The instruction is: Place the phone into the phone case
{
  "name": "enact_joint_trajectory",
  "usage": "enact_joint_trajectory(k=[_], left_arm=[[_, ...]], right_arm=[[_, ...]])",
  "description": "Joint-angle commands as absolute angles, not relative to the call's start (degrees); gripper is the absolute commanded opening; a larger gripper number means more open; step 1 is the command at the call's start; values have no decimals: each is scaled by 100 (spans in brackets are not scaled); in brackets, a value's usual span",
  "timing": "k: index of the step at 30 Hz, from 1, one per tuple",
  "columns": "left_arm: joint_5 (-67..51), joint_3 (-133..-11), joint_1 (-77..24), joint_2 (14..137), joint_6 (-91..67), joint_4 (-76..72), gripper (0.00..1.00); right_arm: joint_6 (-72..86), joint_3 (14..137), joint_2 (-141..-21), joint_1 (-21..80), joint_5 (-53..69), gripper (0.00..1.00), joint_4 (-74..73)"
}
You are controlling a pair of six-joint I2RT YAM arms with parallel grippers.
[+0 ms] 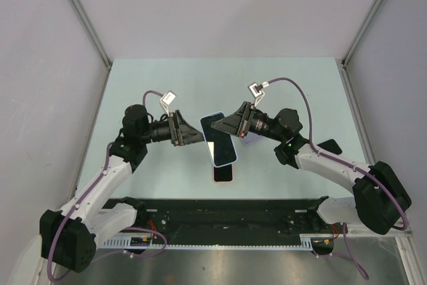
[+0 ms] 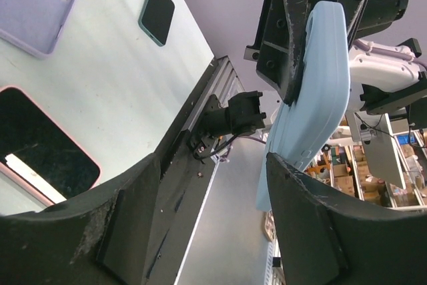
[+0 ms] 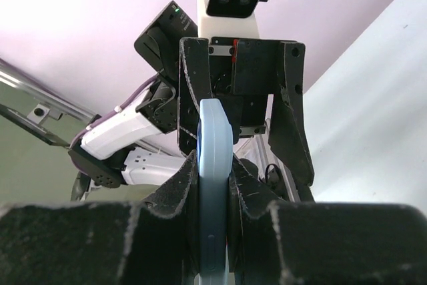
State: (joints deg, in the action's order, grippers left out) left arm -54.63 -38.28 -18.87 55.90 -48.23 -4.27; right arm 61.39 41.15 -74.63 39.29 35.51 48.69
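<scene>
Pink-rimmed phone (image 1: 223, 172) flat on table (image 1: 147, 85), nearest the bases. Over it, light blue case (image 1: 221, 141) raised, pinched by right gripper (image 3: 215, 165); phone inside. Left gripper (image 2: 213, 165) spread wide, holding nothing, just beside case. Farther back: lavender case (image 2: 33, 5), dark phone (image 2: 157, 13), both on table. Two cases, three phones.

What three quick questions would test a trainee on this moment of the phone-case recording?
1. True or false: the left tool is shut on the light-blue case.
2. Multiple choice: the lavender case is A) lying flat on the table, B) held in the left tool, C) standing on edge.
3. Short answer: which tool grips the light-blue case?

Key: 1 false, the left tool is open. 2 A. 3 the right tool, with the case clamped edge-on between its fingers.
</scene>
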Motion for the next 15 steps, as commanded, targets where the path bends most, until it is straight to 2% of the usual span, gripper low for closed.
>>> enact_joint_trajectory(k=[1, 7, 15], left_arm=[[-5661, -3903, -1881, 5274, -5098, -1099, 69], [-5449, -3867, -1881, 5141, -5115, -1099, 70], [-5537, -3656, -1890, 5212, -5484, -1731, 70]], right_arm=[[5810, 4307, -7348, 3990, 3077, 0, 4676], [5669, 4289, -7295, 3982, 2980, 0, 4438], [5915, 4176, -7409, 4096, 2734, 0, 4939]])
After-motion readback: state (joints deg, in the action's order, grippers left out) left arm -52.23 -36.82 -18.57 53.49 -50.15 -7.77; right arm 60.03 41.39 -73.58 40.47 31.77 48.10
